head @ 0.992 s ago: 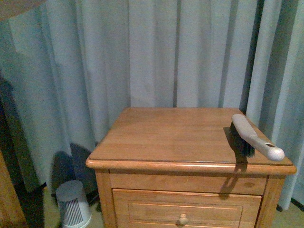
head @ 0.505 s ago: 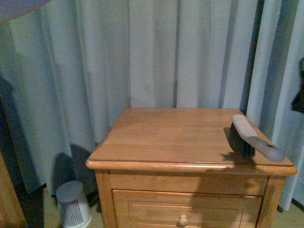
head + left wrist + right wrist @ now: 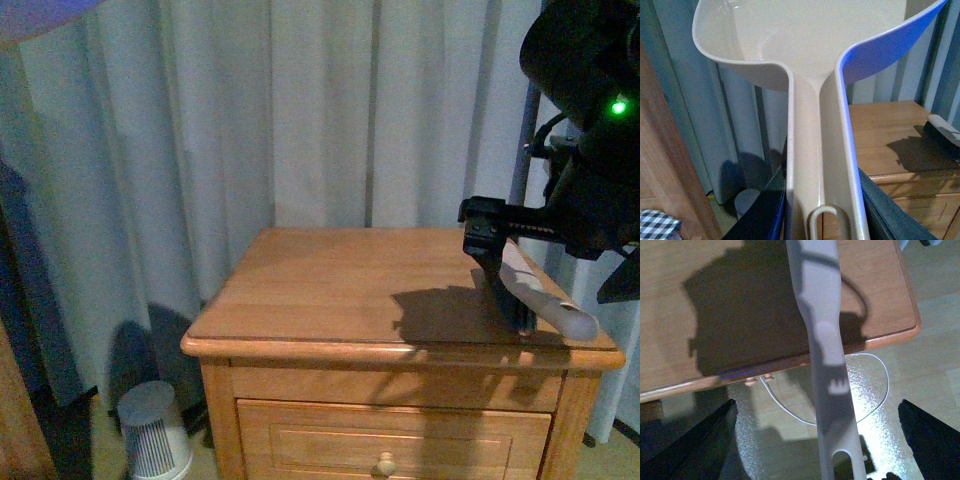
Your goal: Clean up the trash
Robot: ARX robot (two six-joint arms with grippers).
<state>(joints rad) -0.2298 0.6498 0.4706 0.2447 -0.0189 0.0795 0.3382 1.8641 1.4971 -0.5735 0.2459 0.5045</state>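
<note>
Right gripper (image 3: pixel 817 435) has swung over the nightstand's (image 3: pixel 330 290) right front corner, jaws wide astride the brush's (image 3: pixel 822 325) lengthwise handle; left gripper (image 3: pixel 822 212) clamps the dustpan (image 3: pixel 810 125).

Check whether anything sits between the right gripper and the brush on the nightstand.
Nothing visible does. The right gripper is open, straddling the handle of the brush, which overhangs the edge of the nightstand. No trash shows in any view.

Brush (image 3: pixel 548 302) lies at bench (image 3: pixel 340 290) right edge, bin (image 3: pixel 153 430) on floor left of bench, curtain (image 3: pixel 300 120) behind.
</note>
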